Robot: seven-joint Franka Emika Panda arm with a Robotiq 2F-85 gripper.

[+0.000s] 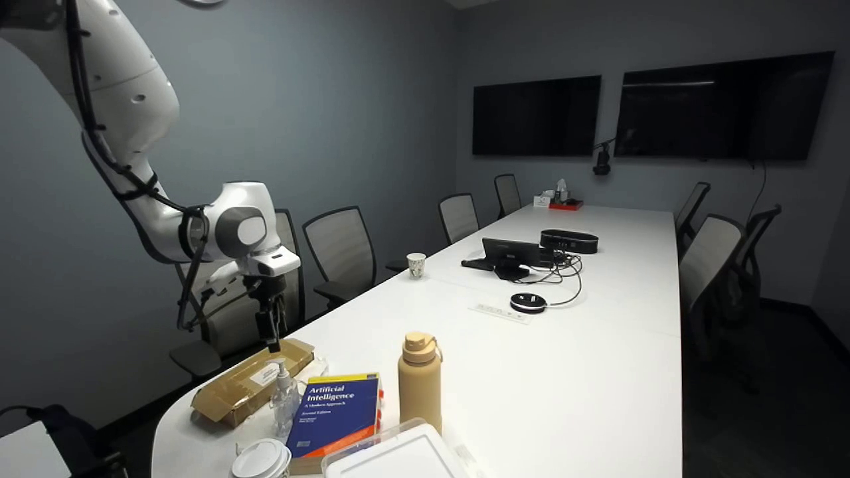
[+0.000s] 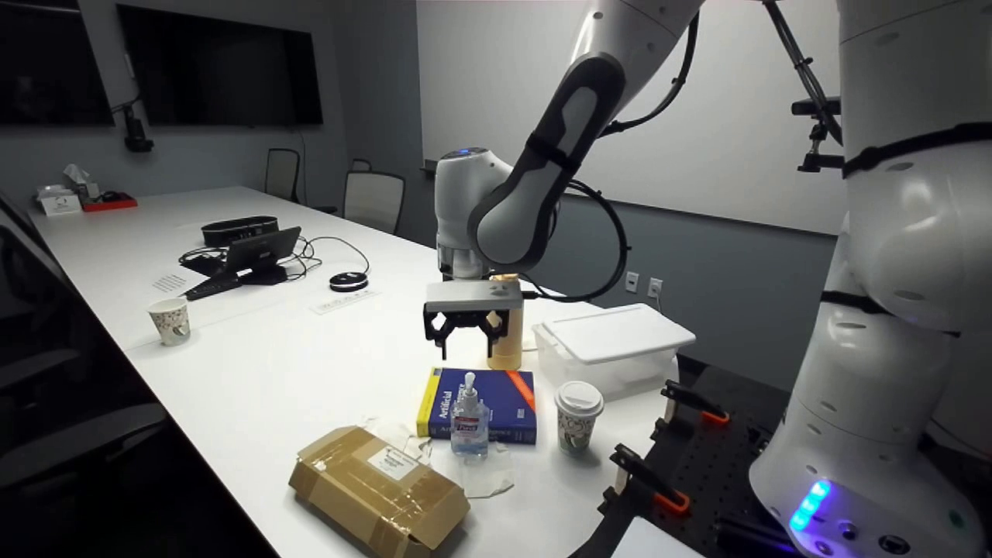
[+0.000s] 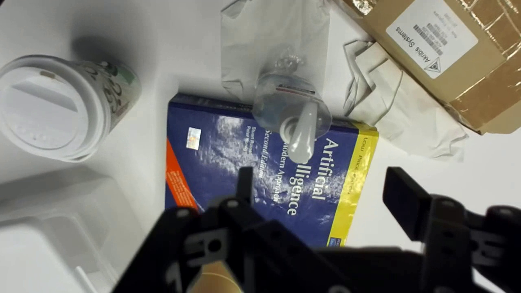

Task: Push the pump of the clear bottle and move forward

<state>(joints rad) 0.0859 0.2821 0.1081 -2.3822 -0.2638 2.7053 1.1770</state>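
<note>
So the tabletop is crowded at its near end in both exterior views. The cardboard box is parked along the long edge by the rounded near corner, probably just to be kept out of the way. The blue book is laid flat farther in from that edge, likely as plain clutter. The claw is held up over the same end, fingers spread pretty wide; nothing looks gripped or touched, so it'd probably have to be narrowed before any pressing. The clear bottle is stood upright between box and book, in from that corner, presumably so the pump is left exposed for a push from above.
</note>
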